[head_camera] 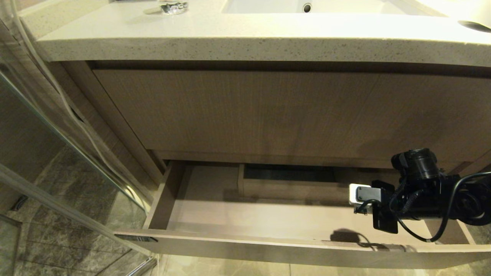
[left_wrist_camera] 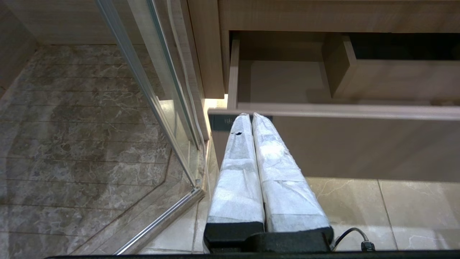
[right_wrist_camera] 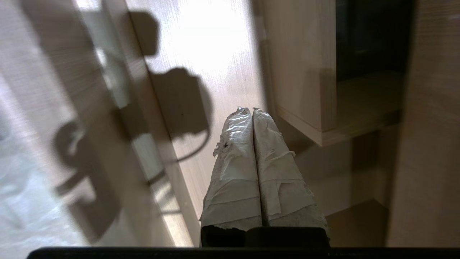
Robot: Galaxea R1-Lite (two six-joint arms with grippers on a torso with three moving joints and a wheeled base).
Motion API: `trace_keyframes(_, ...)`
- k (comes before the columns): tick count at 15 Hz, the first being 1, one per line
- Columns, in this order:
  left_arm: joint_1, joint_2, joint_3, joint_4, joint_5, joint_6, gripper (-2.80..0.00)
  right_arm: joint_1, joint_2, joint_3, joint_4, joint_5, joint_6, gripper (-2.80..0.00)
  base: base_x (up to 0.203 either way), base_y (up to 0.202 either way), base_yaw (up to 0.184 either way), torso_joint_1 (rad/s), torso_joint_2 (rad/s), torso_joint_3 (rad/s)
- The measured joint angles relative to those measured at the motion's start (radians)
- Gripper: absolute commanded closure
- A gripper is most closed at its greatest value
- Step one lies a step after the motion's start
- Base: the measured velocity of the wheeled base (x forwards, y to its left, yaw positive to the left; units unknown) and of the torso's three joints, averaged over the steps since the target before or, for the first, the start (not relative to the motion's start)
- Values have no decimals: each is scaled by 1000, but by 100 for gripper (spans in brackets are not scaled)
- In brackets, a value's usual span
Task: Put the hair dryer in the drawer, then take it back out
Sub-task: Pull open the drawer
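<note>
The right gripper (right_wrist_camera: 252, 110), fingers pressed together and empty, hangs over the open drawer (head_camera: 268, 247) at lower right of the head view. The left gripper (left_wrist_camera: 251, 116), also clenched, sits before the drawer's front. The hair dryer is not visible.

Lit hard from overhead, with near-white glare along the countertop (head_camera: 245, 42) toward the far right corner, then dim under its overhang and almost black in the recess behind the open drawer (head_camera: 268, 245). Thrown sharply onto the drawer's floor and front rim beneath the right gripper (right_wrist_camera: 252, 111): dark shadows of arm and cable, set against a blown-out bright patch in the right wrist view. Softer and more even in the left wrist view, apart from pale streaks of reflection on the glass panel (left_wrist_camera: 158, 90) and sheen on the floor tiles (left_wrist_camera: 359, 201); slightly bowed at the edges of the head view.
</note>
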Motion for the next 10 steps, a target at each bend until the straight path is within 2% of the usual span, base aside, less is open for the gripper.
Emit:
trace_keyframes(3, 0, 0, 0, 0, 0, 0, 0, 0, 6, 24, 22, 0, 0, 0, 0, 0, 0, 0, 0, 0)
trace_keyframes(7, 0, 0, 0, 0, 0, 0, 0, 1, 34, 36, 170, 3, -6, 0, 0, 0, 0, 0, 0, 0)
trace_keyframes(10, 0, 0, 0, 0, 0, 0, 0, 20, 60, 42, 217, 3, 0, 0, 0, 0, 0, 0, 0, 0)
